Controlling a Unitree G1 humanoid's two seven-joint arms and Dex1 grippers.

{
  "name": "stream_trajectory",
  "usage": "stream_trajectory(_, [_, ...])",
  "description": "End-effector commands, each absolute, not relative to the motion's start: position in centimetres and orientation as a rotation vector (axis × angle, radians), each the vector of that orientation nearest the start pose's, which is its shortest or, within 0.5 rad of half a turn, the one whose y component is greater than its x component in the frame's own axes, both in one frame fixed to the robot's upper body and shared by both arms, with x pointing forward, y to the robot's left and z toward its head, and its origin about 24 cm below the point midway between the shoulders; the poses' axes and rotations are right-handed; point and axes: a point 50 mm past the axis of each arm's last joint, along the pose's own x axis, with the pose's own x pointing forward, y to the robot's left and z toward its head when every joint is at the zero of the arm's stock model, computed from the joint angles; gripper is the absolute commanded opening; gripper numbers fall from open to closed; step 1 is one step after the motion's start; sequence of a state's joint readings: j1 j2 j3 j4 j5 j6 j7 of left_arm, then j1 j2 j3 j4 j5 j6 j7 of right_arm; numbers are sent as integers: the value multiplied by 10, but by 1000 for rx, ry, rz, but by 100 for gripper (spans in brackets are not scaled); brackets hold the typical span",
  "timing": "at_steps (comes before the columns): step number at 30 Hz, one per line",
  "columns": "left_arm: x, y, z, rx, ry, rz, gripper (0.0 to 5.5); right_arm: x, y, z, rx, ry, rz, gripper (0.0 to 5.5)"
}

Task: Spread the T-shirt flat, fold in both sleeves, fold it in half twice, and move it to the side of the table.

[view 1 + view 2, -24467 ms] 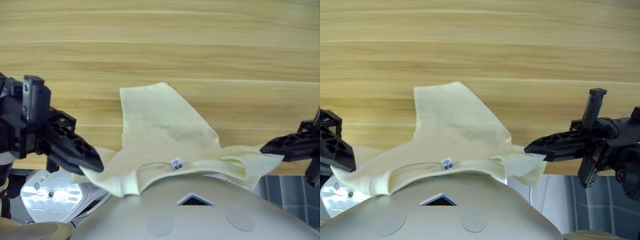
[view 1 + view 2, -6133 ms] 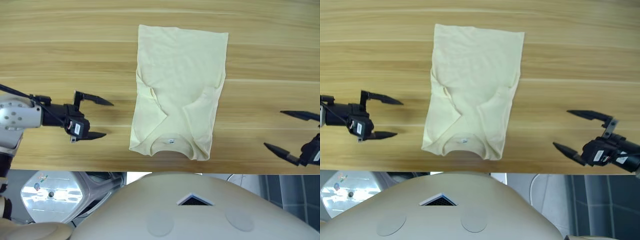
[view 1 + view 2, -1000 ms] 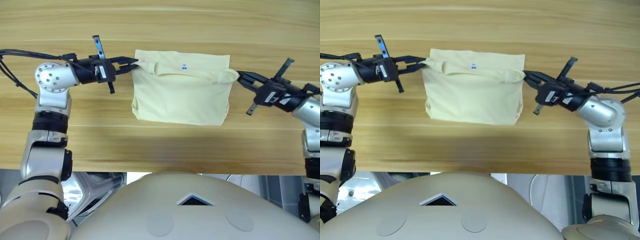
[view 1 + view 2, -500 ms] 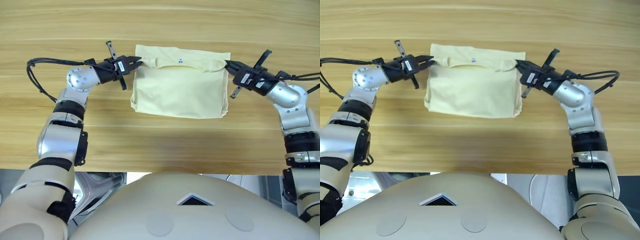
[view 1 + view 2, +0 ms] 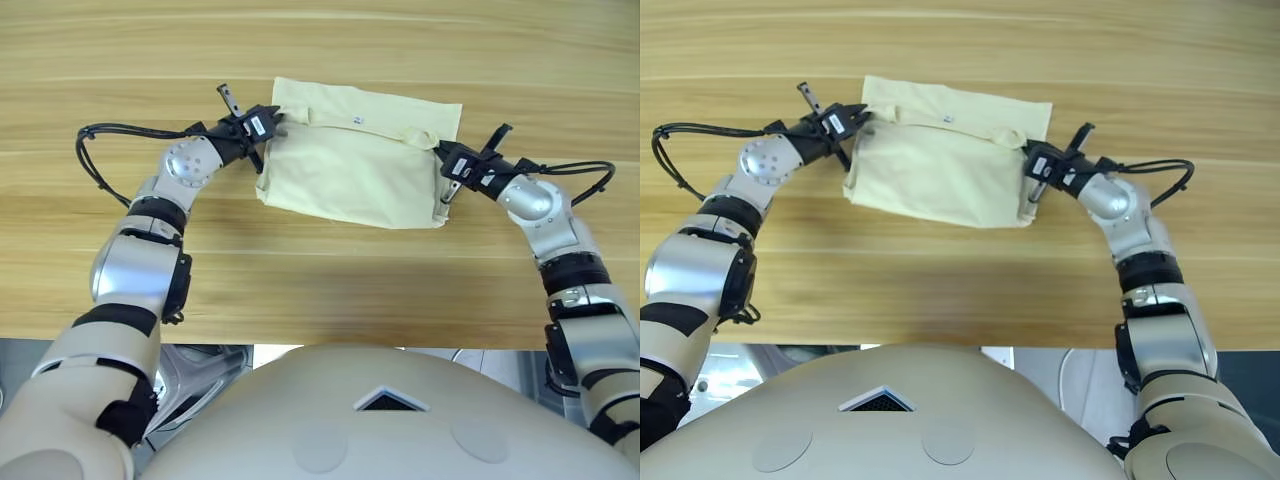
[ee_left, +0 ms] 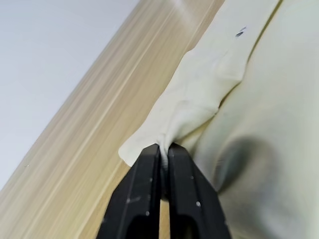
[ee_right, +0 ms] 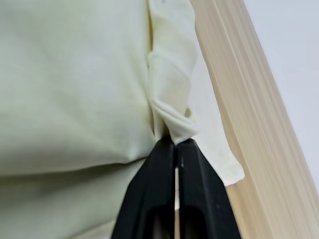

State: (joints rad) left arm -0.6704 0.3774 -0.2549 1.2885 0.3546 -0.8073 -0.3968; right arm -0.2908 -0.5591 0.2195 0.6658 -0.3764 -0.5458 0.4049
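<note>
Pale yellow fabric T-shirt (image 5: 350,172) lies folded into a rough rectangle on your light wooden table (image 5: 320,290), toward the far middle, with a small white label (image 5: 358,120) showing near its far edge. Your black two-fingered left gripper (image 5: 272,124) is pinched tight on a bunch of cloth at the shirt's far left corner; in the left wrist view its fingers (image 6: 144,184) press together on that fold. Your black right gripper (image 5: 441,152) is clamped the same way on a gathered fold at the shirt's right edge, with the cloth bunching just past its fingers (image 7: 154,184).
</note>
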Motion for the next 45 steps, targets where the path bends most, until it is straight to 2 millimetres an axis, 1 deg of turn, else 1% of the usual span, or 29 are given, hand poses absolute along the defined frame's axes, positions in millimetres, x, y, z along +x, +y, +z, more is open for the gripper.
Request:
stream_trajectory(1, [315, 179, -4, 782, 151, -787, 41, 277, -216, 3, -899, 135, 698, 0])
stream_trajectory(3, [311, 181, -11, 767, 194, -780, 72, 278, -216, 3, -860, 133, 673, 0])
stream_trajectory(4, [309, 181, -14, 756, 211, -782, 92, 278, -216, 3, -840, 129, 664, 28])
stream_trajectory(6, [308, 180, -16, 694, 233, -771, 125, 277, -218, 7, -796, 112, 651, 62])
stream_trajectory(10, [312, 186, -11, 458, 246, -704, 191, 280, -223, 15, -699, 86, 599, 133])
stream_trajectory(14, [322, 199, -4, 225, 256, -560, 242, 284, -225, 14, -599, 110, 558, 197])
stream_trajectory(15, [324, 203, -2, 157, 260, -516, 264, 284, -225, 13, -573, 117, 551, 221])
stream_trajectory(16, [326, 207, -1, 86, 261, -472, 271, 286, -225, 13, -556, 124, 542, 231])
stream_trajectory(18, [329, 213, 3, -35, 250, -392, 303, 289, -225, 12, -527, 132, 527, 266])
stream_trajectory(19, [332, 219, 5, -133, 245, -317, 317, 291, -225, 11, -512, 137, 523, 281])
stream_trajectory(20, [335, 227, 7, -289, 240, -206, 329, 292, -223, 8, -497, 146, 522, 295])
stream_trajectory(21, [337, 230, 6, -418, 241, -139, 349, 292, -223, 6, -481, 153, 519, 316])
stream_trajectory(22, [338, 227, 6, -542, 231, -122, 359, 293, -223, 4, -464, 160, 508, 328])
stream_trajectory(23, [338, 223, 6, -604, 223, -150, 376, 293, -224, 2, -450, 166, 498, 346])
stream_trajectory(24, [338, 216, 4, -619, 226, -201, 393, 292, -226, 0, -437, 171, 489, 364])
stream_trajectory(27, [327, 190, -8, -540, 299, -437, 445, 290, -230, -3, -408, 180, 473, 418])
stream_trajectory(28, [323, 184, -10, -529, 300, -510, 465, 290, -232, -4, -398, 175, 467, 439])
stream_trajectory(30, [323, 186, -2, -625, 198, -573, 485, 290, -237, 1, -376, 137, 430, 462])
stream_trajectory(31, [324, 190, 3, -672, 138, -569, 504, 290, -241, 4, -371, 117, 410, 482])
stream_trajectory(32, [326, 196, 9, -689, 77, -558, 509, 291, -245, 10, -361, 79, 381, 502])
stream_trajectory(34, [326, 203, 17, -712, -26, -597, 509, 291, -256, 23, -348, 9, 317, 502])
stream_trajectory(35, [323, 207, 22, -746, -89, -650, 509, 291, -262, 31, -334, -33, 292, 502])
stream_trajectory(36, [321, 210, 26, -769, -140, -696, 509, 289, -265, 36, -334, -62, 295, 502])
stream_trajectory(38, [314, 213, 30, -759, -221, -791, 509, 282, -265, 45, -364, -114, 347, 502])
stream_trajectory(39, [311, 213, 31, -745, -249, -830, 490, 279, -265, 50, -387, -136, 367, 504])
stream_trajectory(41, [304, 215, 34, -710, -307, -901, 449, 280, -265, 65, -437, -190, 365, 504])
stream_trajectory(43, [298, 215, 34, -639, -338, -944, 419, 283, -256, 80, -519, -237, 402, 504])
stream_trajectory(44, [296, 213, 33, -597, -347, -957, 401, 286, -247, 86, -590, -256, 441, 483])
stream_trajectory(45, [293, 211, 32, -560, -351, -967, 391, 287, -237, 91, -654, -271, 484, 474])
